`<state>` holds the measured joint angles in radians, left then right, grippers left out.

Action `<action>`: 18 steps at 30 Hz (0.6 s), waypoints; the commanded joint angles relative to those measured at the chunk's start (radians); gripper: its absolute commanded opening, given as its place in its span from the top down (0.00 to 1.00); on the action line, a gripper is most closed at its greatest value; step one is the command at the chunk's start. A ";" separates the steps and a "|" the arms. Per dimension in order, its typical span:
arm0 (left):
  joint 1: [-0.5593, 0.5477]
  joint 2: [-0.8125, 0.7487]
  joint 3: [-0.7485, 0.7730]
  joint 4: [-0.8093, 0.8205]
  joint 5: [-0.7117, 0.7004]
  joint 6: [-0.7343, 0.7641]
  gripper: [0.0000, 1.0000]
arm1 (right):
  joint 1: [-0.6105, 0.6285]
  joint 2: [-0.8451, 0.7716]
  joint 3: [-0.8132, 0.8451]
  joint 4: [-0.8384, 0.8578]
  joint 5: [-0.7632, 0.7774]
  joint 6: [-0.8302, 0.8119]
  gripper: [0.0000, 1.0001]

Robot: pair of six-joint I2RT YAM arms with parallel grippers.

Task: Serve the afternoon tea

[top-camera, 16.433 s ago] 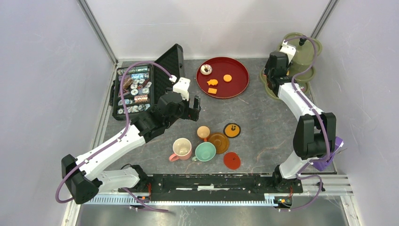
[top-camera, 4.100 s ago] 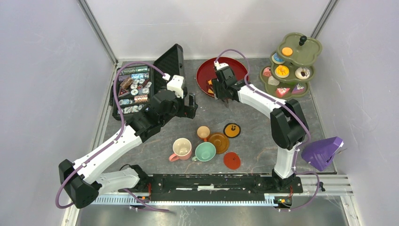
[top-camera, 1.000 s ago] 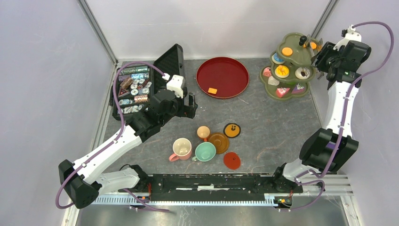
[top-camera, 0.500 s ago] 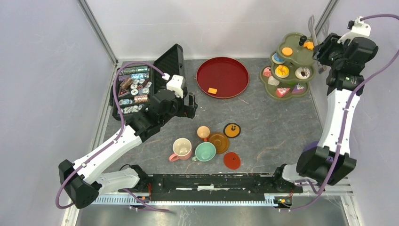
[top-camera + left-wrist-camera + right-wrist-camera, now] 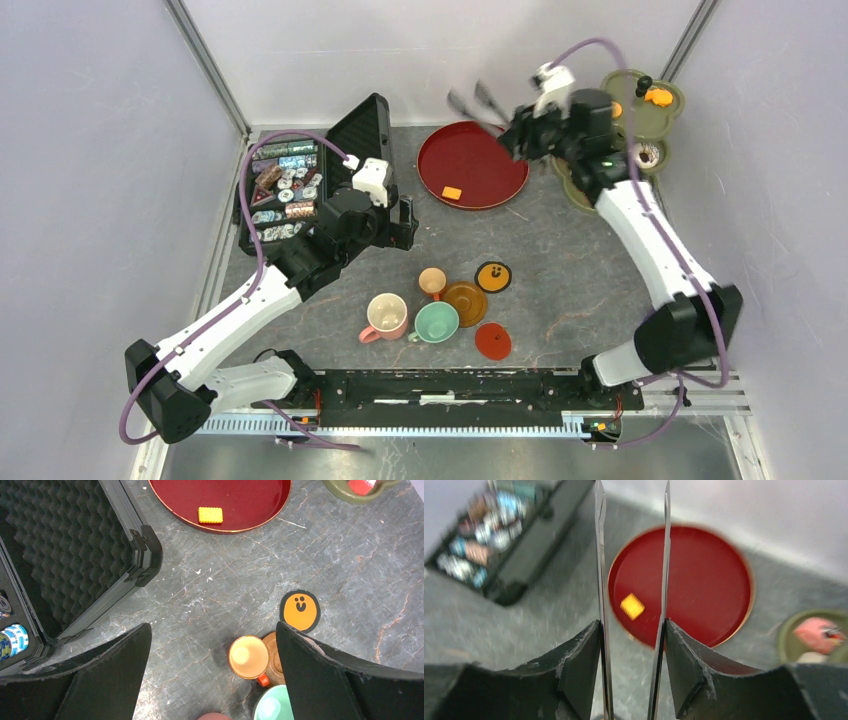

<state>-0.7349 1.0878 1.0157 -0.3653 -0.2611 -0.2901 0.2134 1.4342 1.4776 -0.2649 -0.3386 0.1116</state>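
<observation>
My right gripper is shut on thin metal tongs, held above the far right rim of the red tray. In the right wrist view the tongs' arms stand apart and empty, pointing at the tray. One orange square biscuit lies on the tray and also shows in the right wrist view. The green tiered stand holds pastries, with an orange one on top. My left gripper is open and empty above the small orange cup.
An open black case of small items sits far left. A pink cup, a mint cup, a brown saucer, an orange face saucer and a red saucer cluster near the front middle.
My right arm has swung left from the stand's top tier to above the red tray, with the tongs empty. The orange pastry stays on the top tier. The left arm has not moved.
</observation>
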 commanded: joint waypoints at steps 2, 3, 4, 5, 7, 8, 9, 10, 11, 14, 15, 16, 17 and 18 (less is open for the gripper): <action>0.006 0.007 0.017 0.022 -0.013 -0.038 0.00 | 0.193 0.090 -0.013 -0.149 0.175 -0.238 0.45; 0.006 0.007 0.016 0.022 -0.012 -0.038 0.00 | 0.214 0.106 -0.013 -0.167 0.217 -0.271 0.45; 0.008 0.008 0.017 0.022 -0.011 -0.038 0.00 | 0.221 0.118 -0.019 -0.180 0.238 -0.290 0.46; 0.008 0.010 0.016 0.022 -0.009 -0.037 0.00 | 0.223 0.124 -0.028 -0.184 0.247 -0.299 0.46; 0.008 0.011 0.017 0.022 -0.007 -0.038 0.00 | 0.222 0.133 -0.063 -0.177 0.277 -0.319 0.48; 0.008 0.011 0.017 0.022 -0.008 -0.038 0.00 | 0.222 0.143 -0.070 -0.182 0.287 -0.329 0.48; 0.008 0.011 0.015 0.022 -0.008 -0.038 0.00 | 0.221 0.151 -0.075 -0.191 0.294 -0.339 0.49; 0.008 0.011 0.015 0.022 -0.010 -0.037 0.00 | 0.221 0.156 -0.079 -0.197 0.297 -0.347 0.50; 0.009 0.011 0.015 0.022 -0.010 -0.037 0.00 | 0.221 0.163 -0.082 -0.207 0.300 -0.359 0.51; 0.008 0.012 0.014 0.022 -0.010 -0.037 0.00 | 0.213 0.155 -0.110 -0.215 0.310 -0.379 0.51; 0.008 0.011 0.014 0.022 -0.009 -0.037 0.00 | 0.205 0.150 -0.120 -0.215 0.299 -0.385 0.51; 0.008 0.011 0.014 0.023 -0.008 -0.037 0.00 | 0.198 0.147 -0.126 -0.218 0.282 -0.391 0.51; 0.008 0.013 0.014 0.022 -0.006 -0.038 0.00 | 0.189 0.150 -0.127 -0.222 0.268 -0.398 0.51; 0.008 0.015 0.015 0.022 -0.002 -0.039 0.00 | 0.182 0.154 -0.129 -0.223 0.251 -0.405 0.51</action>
<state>-0.7341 1.0992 1.0157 -0.3653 -0.2607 -0.2901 0.4171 1.5944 1.3586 -0.4950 -0.0635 -0.2379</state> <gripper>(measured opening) 0.997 0.492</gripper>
